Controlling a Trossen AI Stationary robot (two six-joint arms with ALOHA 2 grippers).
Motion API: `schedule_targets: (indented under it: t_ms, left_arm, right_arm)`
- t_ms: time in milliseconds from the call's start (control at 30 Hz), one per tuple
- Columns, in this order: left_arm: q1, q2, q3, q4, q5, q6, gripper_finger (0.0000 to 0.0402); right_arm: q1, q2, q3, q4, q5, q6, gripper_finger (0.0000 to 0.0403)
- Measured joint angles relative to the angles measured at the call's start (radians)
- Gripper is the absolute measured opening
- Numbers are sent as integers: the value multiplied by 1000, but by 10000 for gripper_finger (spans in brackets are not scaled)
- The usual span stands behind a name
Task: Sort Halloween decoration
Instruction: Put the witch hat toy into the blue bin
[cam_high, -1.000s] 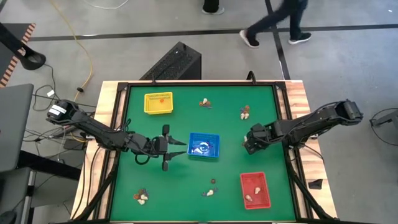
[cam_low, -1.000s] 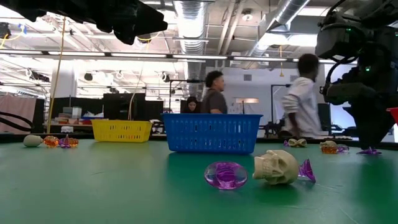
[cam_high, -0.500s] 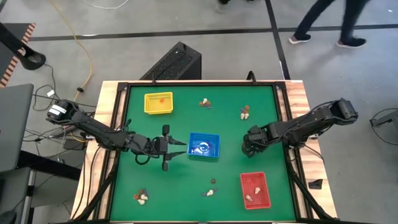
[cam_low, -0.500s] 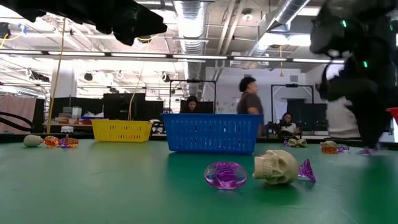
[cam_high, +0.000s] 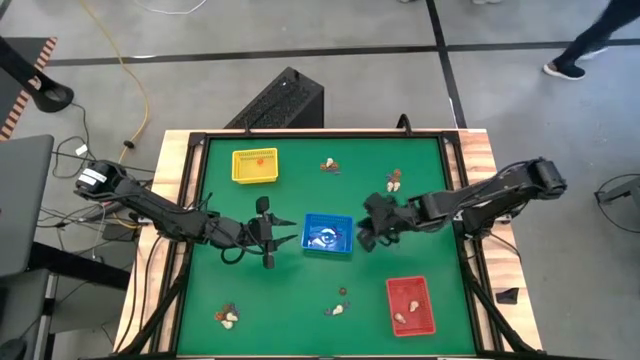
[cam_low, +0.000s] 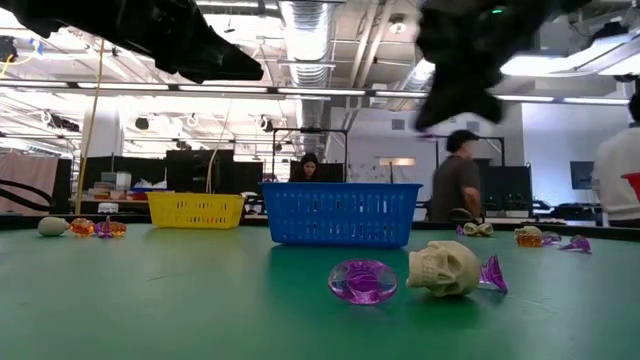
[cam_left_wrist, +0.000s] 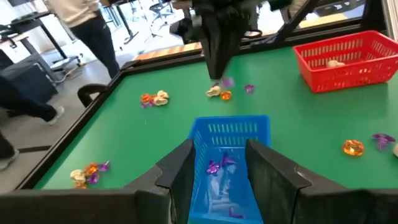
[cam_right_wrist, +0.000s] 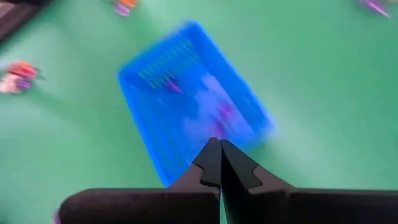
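The blue tray (cam_high: 328, 218) stands mid-table with purple trinkets inside (cam_left_wrist: 222, 163). My left gripper (cam_high: 270, 233) hovers open at the tray's left end, its fingers (cam_left_wrist: 180, 168) framing that end without touching. My right gripper (cam_high: 362, 240) is shut, raised off the table (cam_low: 430, 120) at the tray's right end, above the tray (cam_right_wrist: 127, 93). A bit of purple shows at its fingertips (cam_right_wrist: 219, 144). Loose trinkets lie on the green mat: a cream skull (cam_low: 443, 268) and a purple ring (cam_low: 362, 281) near the front, and small clusters at the far side (cam_high: 330, 165) (cam_high: 395, 180) and front left (cam_high: 228, 317).
A yellow tray (cam_high: 237, 166) stands at the far left and a red tray (cam_high: 390, 300) at the front right, with cream pieces in it. More trinkets lie at the right (cam_low: 530, 237). People move in the room beyond the table.
My right gripper has risen off the table and gone toward the table's left edge, from the right side of the mat to the blue tray's right end. Its fingers have shut.
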Motion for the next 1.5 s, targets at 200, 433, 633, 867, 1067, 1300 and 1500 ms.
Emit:
schedule_targets:
  t_ms: [200,433,633,867,1067,1300,1500]
  left_arm:
    - [1,0,0,-6,-21,11,132]
    - [1,-55,0,-190,-88,-73,132]
    - [2,-112,0,-337,-132,-173,132]
    - [2,-95,0,-423,-15,-322,132]
    - [-43,-89,0,-417,372,-457,132]
    - [-230,-89,0,-498,514,-835,132]
    - [-414,-89,0,-602,443,-1101,132]
  right_arm:
    - [-21,235,114,125,-12,-136,36]
    - [-37,354,283,-20,-11,-226,93]
    - [-40,337,324,-113,-12,-231,130]
    - [18,223,328,-291,-29,-204,152]
    - [145,198,328,-303,129,-257,148]
    - [188,208,327,-229,223,-388,146]
    - [133,207,327,-132,212,-491,146]
